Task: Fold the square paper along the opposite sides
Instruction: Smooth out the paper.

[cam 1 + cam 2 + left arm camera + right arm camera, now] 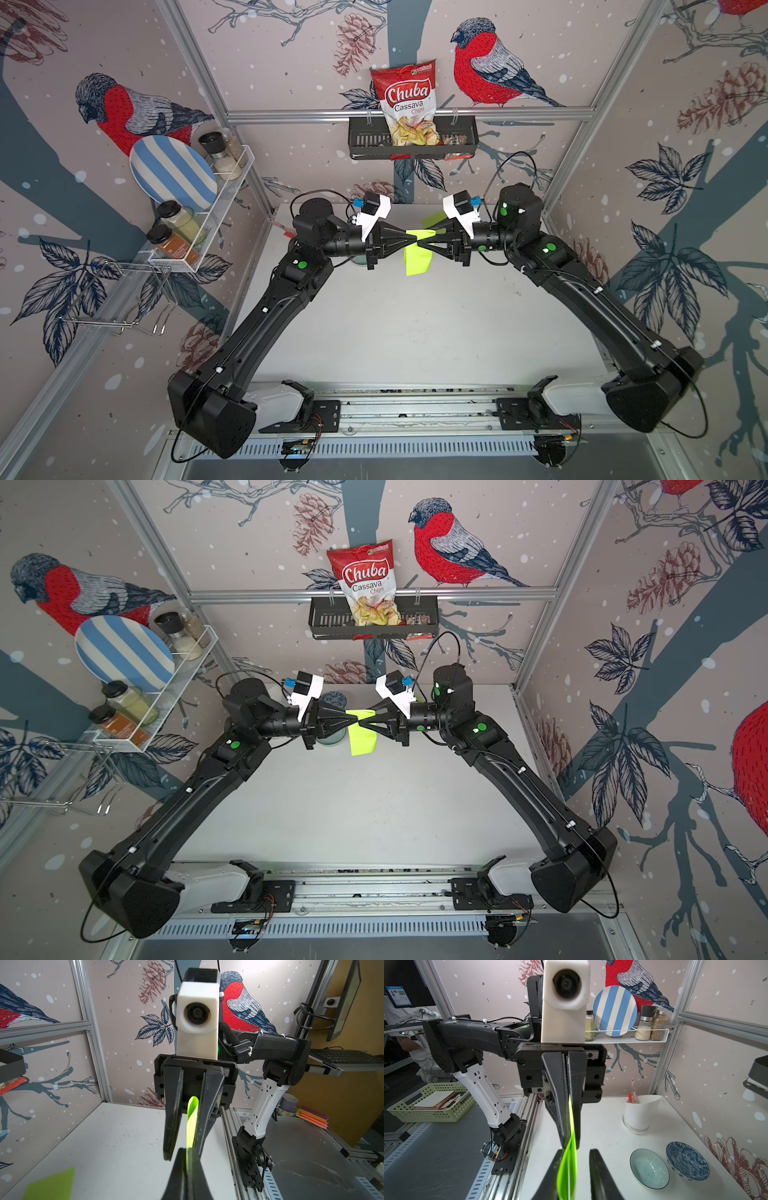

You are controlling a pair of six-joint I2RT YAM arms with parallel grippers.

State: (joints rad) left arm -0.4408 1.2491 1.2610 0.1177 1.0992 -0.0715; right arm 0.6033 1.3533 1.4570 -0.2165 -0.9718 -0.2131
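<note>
Both arms rise from the near rail, elbows out wide, forearms turned inward so the two wrists lie level and point straight at each other. The tips meet nose to nose in the air over the far middle of the table [415, 332]. Left gripper [411, 243] is clamped tight on the green paper [417, 262], with both layers pinched at its fingertips. Right gripper [424, 244] has its fingers clearly apart. The right wrist view shows the paper [566, 1167] lying against one finger [550, 1176] with a gap to the other, so no grip there. The paper is off the table, between the two grippers. It is bent double. The left wrist view shows it [192, 1118] edge-on, with the rounded bend reaching in between the right gripper's fingers toward its palm. In both top views the sheet shows its face, most of it lying toward the near edge from the pinch. It looks longer that way than along the line of the arms, so the long axis runs across the arms. A second green sheet [49, 1184] lies flat on the table.
</note>
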